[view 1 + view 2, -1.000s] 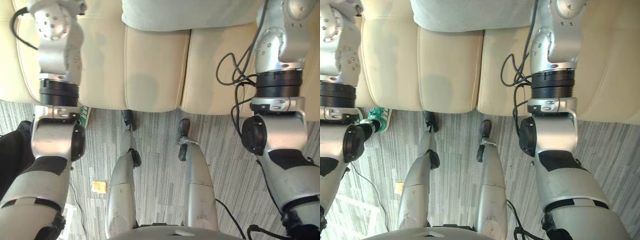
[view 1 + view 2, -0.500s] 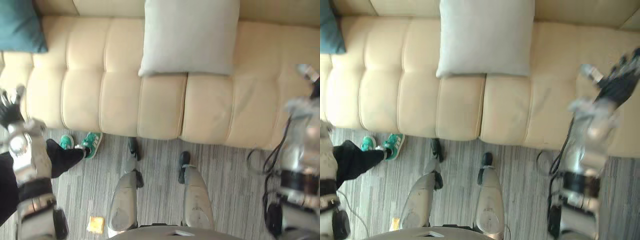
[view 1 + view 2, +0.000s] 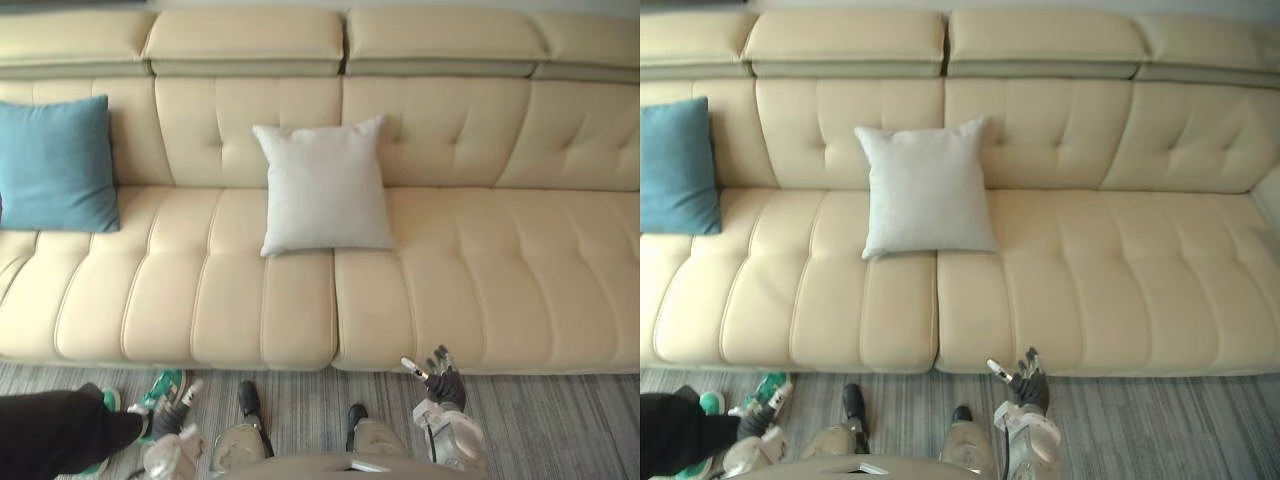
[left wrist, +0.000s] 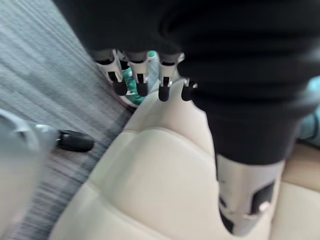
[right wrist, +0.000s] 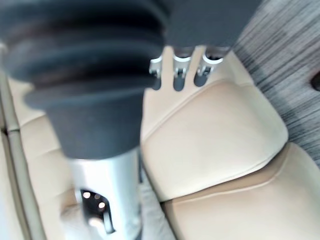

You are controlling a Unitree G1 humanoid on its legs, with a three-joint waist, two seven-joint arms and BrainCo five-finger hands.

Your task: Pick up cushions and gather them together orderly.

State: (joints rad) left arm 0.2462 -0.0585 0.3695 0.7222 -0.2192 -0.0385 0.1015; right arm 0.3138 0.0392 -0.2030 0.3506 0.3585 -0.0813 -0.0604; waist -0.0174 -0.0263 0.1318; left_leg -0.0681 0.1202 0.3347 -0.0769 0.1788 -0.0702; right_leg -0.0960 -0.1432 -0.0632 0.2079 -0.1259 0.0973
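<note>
Both cushions on the cream tufted leather sofa (image 3: 480, 290), neither in a hand. The teal square fabric cushion (image 3: 55, 165) is at the sofa's left end, upright against the backrest. The light grey square fabric cushion (image 3: 325, 187) is mid-sofa, leaning on the backrest with its lower edge on the seat, well apart from the teal one. Right hand (image 3: 443, 383) is low by the front edge of the seat, over the grey striped carpet (image 3: 560, 420), right of and well below the grey cushion; its fingers (image 5: 179, 67) look straight and hold nothing. Left hand (image 4: 162, 75) is down at the sofa's front edge near the left side, fingers (image 4: 139, 80) extended, nothing in them, sofa seat and carpet past the tips. Both cushions are well clear of either set of fingers. A person's dark trouser leg (image 3: 50, 430) with a green shoe (image 3: 165, 385) is on the carpet by the left hand.
</note>
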